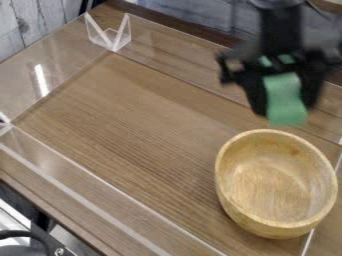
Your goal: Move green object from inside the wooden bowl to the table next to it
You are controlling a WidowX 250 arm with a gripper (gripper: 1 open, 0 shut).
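Green block point(285, 96) is out of the wooden bowl point(278, 182), airborne, clamped between the gripper point(277, 88) fingers, hanging roughly upright above the table point(134, 120) beyond the bowl's far rim. Frame is motion-blurred, so the exact tilt is hard to call. Claw: clenched on the block, one dark finger on each side. Bowl interior is empty, only bare grain showing.

Progress, my read:
- extract from bowl: done
- carry clear of rim: looks done or nearly, block sits above tabletop rather than over the bowl cavity
- lower to table next to bowl: not done
- release and retreat: not done

Open wood lies left of the bowl for the drop. Acrylic wall point(54, 60) is well apart, no clearance issue.
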